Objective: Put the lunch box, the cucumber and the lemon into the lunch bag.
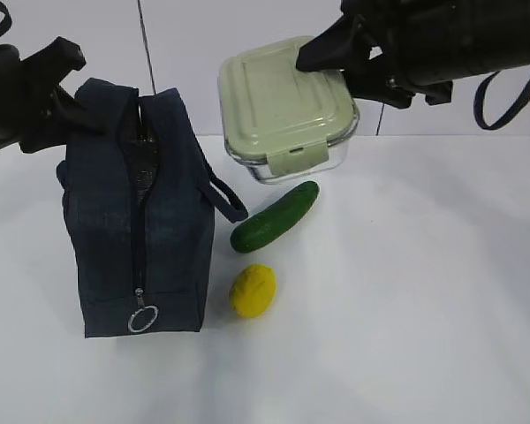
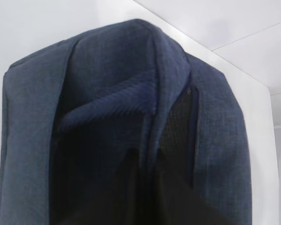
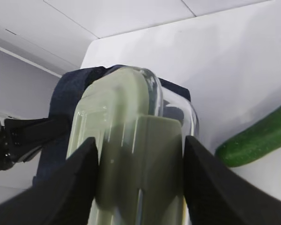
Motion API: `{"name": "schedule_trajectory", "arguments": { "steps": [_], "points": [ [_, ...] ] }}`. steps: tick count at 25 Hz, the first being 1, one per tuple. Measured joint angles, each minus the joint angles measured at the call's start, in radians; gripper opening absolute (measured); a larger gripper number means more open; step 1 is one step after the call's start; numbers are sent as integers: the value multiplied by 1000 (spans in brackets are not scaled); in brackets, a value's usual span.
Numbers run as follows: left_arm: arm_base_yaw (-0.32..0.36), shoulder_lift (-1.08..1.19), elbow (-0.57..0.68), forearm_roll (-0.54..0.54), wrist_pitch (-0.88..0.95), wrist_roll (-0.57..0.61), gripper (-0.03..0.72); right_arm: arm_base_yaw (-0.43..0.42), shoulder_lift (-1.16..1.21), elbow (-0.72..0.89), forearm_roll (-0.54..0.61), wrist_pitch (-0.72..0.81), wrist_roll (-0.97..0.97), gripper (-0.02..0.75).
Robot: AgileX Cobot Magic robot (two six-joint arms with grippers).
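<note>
Exterior view: beside the upright lunch bag (image 1: 137,221), pinched at its top by the clenched left gripper (image 1: 66,84), the lunch box (image 1: 283,110) hangs clamped in the right gripper (image 1: 336,57); cucumber (image 1: 276,216), then lemon (image 1: 252,290), lie right of the bag on the white table (image 1: 406,309).

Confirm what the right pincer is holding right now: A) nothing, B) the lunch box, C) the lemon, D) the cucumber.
B: the right pincer has a finger on each side of the lunch box, which is lifted, while the cucumber and lemon lie on the table.
</note>
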Motion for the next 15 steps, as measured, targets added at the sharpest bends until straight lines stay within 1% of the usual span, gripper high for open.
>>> {"name": "schedule_trajectory", "arguments": {
  "steps": [4,7,10,15],
  "points": [
    [-7,0,0,2,-2,0,12,53,22,-6,43,-33,0,431],
    [-34,0,0,4,-16,-1,12,91,51,-27,46,-44,0,431],
    [-52,0,0,7,-31,-2,12,122,71,-73,46,-48,0,430],
    [-58,0,0,9,-49,-2,12,164,97,-155,52,-53,2,430]
  ]
}}
